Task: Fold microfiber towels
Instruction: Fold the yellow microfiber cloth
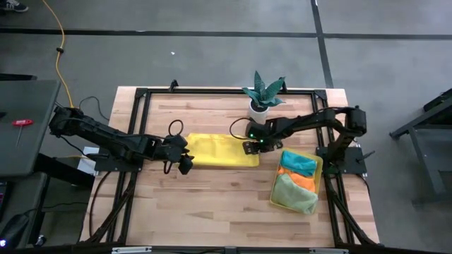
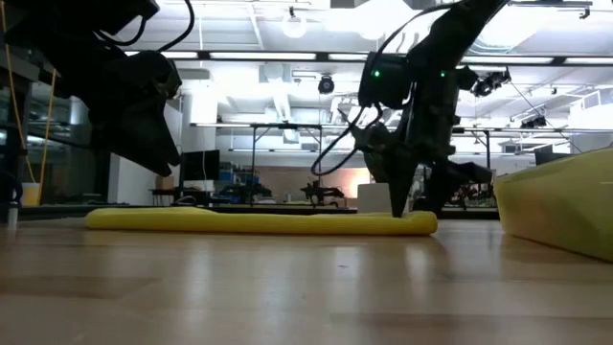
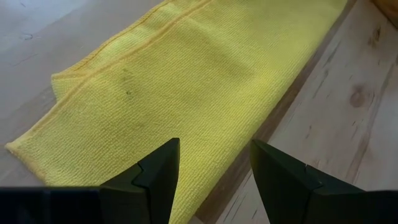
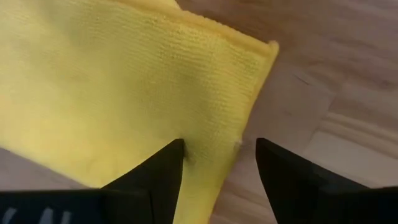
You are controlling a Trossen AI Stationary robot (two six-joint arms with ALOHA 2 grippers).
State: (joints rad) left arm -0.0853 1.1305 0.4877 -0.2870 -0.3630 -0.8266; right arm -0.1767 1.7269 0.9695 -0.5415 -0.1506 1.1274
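A yellow microfiber towel (image 1: 220,149) lies folded flat in a long rectangle near the middle of the wooden table (image 1: 212,204). The left gripper (image 1: 185,161) sits at the towel's left end, well above the cloth, its two fingers (image 3: 152,180) spread apart with nothing between them. The right gripper (image 1: 252,147) stands at the towel's right end, pointing down; its fingers (image 4: 158,171) are parted over the towel's edge, and from the low view the tips seem to touch or nearly touch the cloth, though that is hard to settle. To the right, a translucent yellow tray (image 1: 317,169) holds more towels: teal (image 1: 299,162), orange (image 1: 304,179) and pale green (image 1: 295,193). A small spiky potted plant (image 1: 262,97) stands behind the right gripper.
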